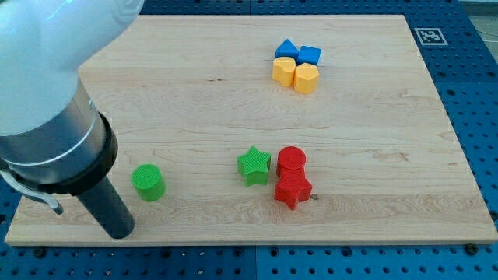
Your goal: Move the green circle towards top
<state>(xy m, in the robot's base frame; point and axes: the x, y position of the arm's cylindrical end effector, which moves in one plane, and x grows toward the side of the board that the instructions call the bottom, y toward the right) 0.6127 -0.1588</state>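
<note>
The green circle (148,182) is a short green cylinder at the board's lower left. My tip (120,231) is at the end of the dark rod, just below and to the left of the green circle, a small gap apart from it. The arm's white and grey body fills the view's upper left above the rod.
A green star (254,166) sits at lower centre, with a red cylinder (292,161) and a red star (292,190) just to its right. At upper right, a blue triangle (286,49), blue cube (310,55), yellow heart (284,71) and yellow hexagon (306,78) cluster. The wooden board (373,140) ends near the bottom.
</note>
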